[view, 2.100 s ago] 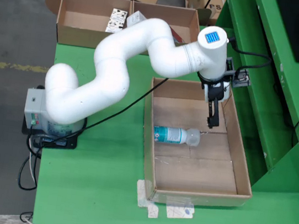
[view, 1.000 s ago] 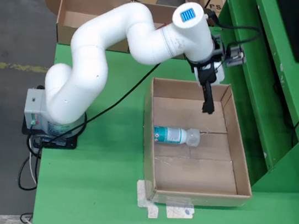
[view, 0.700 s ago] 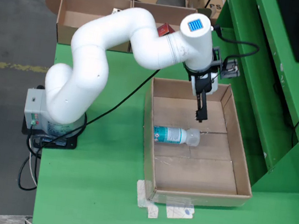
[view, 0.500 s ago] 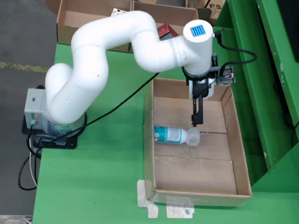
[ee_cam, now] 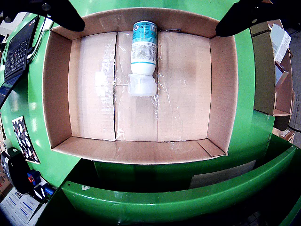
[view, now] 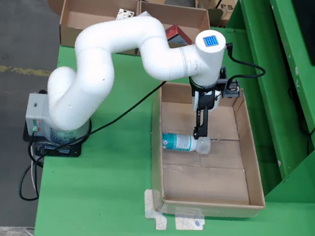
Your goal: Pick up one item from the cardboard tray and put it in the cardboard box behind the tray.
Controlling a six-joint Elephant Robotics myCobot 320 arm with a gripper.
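Observation:
A clear plastic bottle (view: 182,142) with a teal label lies on its side in the cardboard tray (view: 157,147), its white cap end pointing right in the fixed view. My black gripper (view: 198,133) hangs just above that cap end without touching it. In the wrist view the bottle (ee_cam: 143,52) lies at the top middle of the tray (ee_cam: 59,84), cap toward the bottom of the frame. My two dark fingers (ee_cam: 56,12) show in the upper corners, far apart, so the gripper (ee_cam: 149,28) is open and holds nothing.
Behind the tray stands the open cardboard box (view: 89,20), holding a white printed pack (view: 124,14) and a red item (view: 178,34). A raised green shelf (view: 282,65) with cables borders the tray's right side. The arm's base (view: 43,119) sits at the table's left edge.
The arm swung from the tray's back right corner to the left and forward. The gripper came down to just above the bottle's cap end. The bottle has not moved.

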